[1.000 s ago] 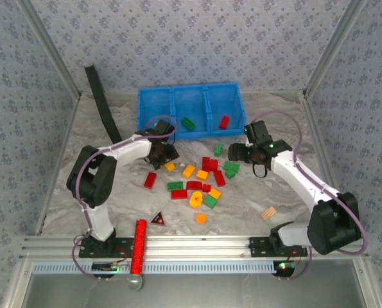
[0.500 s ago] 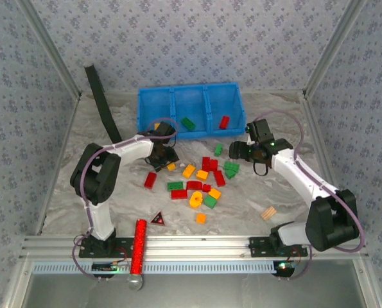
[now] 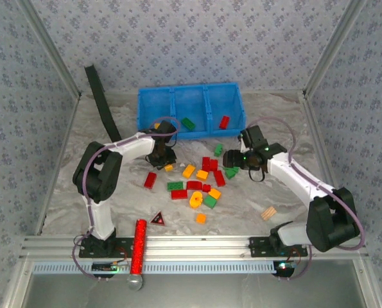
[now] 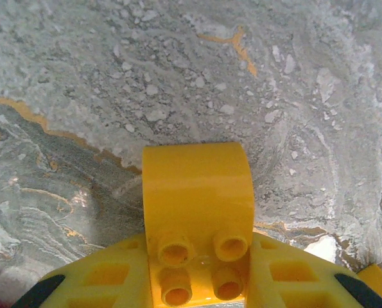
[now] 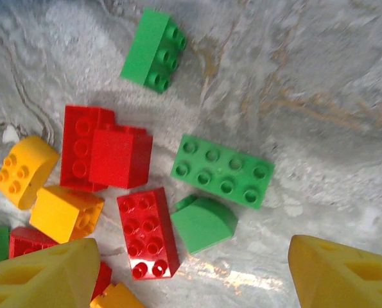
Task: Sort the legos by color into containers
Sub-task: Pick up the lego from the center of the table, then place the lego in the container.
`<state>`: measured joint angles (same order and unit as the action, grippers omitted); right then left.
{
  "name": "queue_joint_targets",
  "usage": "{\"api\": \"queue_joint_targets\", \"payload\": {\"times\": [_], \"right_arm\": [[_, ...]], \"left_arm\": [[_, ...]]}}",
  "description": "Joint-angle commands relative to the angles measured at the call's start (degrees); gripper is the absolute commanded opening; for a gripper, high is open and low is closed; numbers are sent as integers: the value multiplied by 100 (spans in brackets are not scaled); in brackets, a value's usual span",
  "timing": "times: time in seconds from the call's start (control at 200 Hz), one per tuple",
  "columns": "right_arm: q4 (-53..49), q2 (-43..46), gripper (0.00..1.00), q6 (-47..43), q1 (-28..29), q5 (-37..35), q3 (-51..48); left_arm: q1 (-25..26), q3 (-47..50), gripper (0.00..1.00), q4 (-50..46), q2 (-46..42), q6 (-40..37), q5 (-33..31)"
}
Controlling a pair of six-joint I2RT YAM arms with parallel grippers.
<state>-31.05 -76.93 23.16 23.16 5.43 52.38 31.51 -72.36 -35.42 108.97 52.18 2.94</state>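
Got the left gripper (image 4: 200,279) pinched shut on a yellow rounded brick (image 4: 197,186), studs facing the wrist camera, marbled tabletop (image 4: 274,77) right behind it. From overhead, parked at the left edge of the loose brick pile (image 3: 200,183), near the front wall of the blue three-compartment tray (image 3: 146,106). Got the right gripper (image 5: 194,256) spread wide open with nothing in it, hanging over a green two-by-four brick (image 5: 221,171), a green domed brick (image 5: 203,223) and a red two-by-four brick (image 5: 147,232). Already in the tray: one yellow brick in the left compartment, one green brick (image 3: 188,123) in the middle compartment, one red brick (image 3: 224,122) in the right compartment. Rest of the legos loose mid-table between the arms. Nearer the front, a dark triangle (image 3: 157,219) and a tan wooden block (image 3: 268,212), well apart.
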Motion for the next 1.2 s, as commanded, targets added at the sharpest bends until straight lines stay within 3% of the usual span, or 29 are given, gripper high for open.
{"api": "queue_joint_targets", "payload": {"times": [0.0, 0.23, 0.345, 0.565, 1.015, 1.194], "right_arm": [[-56, 26, 80, 125, 352, 107, -101], [-235, -172, 79, 281, 1147, -334, -41], [-262, -271, 79, 258, 1351, -592, -24], [-307, -469, 78, 85, 1542, -913, 24], [-560, -769, 77, 81, 1715, -1092, 363], [-594, -896, 77, 108, 1821, -1038, 432]], "left_arm": [[0, -120, 17, -672, -142, -335, -126], [-65, -1335, 17, -1168, -605, -1000, -1017], [-104, -1981, 18, -1176, -514, -1315, -1526], [-516, -2605, 18, -822, 31, -1546, -1877], [-1065, -3759, 17, -589, 1786, -1556, -1486], [-1071, -3856, 17, -545, 2075, -1463, -1400]]}}
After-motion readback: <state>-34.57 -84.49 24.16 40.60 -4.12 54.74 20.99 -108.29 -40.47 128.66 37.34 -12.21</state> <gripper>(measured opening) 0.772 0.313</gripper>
